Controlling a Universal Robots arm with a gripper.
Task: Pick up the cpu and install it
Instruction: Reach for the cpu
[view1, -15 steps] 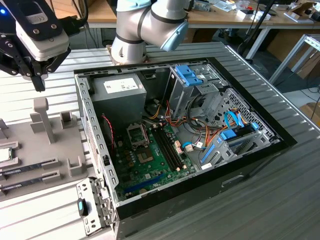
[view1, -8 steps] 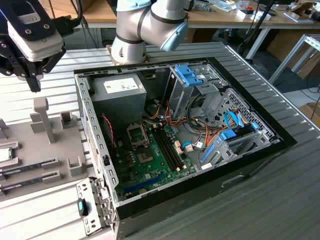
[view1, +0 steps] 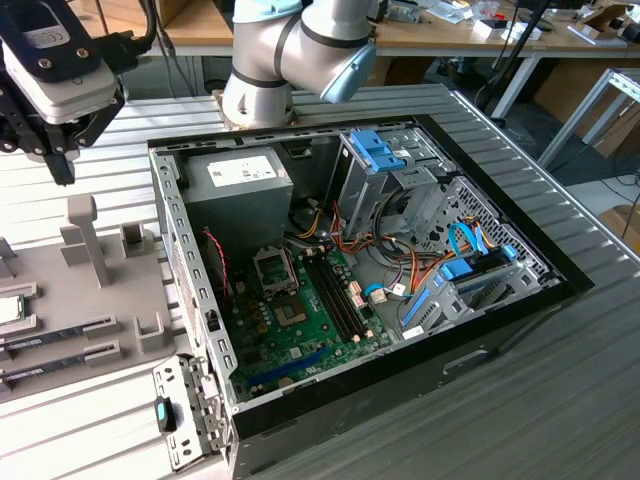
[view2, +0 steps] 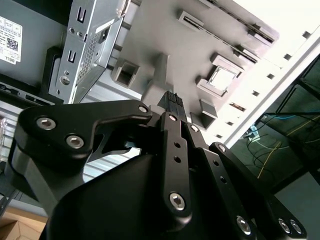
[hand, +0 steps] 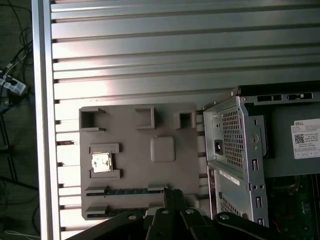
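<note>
Ribbed metal tabletop (hand: 150, 50) is topped by a grey tray (hand: 130, 135) seating the small silvery square cpu (hand: 101, 162); the black gripper (hand: 173, 193), closed on nothing, is high above and off to one side.

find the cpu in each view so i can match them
exterior view: cpu at the view's left edge, on the grey tray.
first wrist view: cpu on the tray, beside the square pad.
second wrist view: cpu on the tray.
shared landmark: the tray.
</note>
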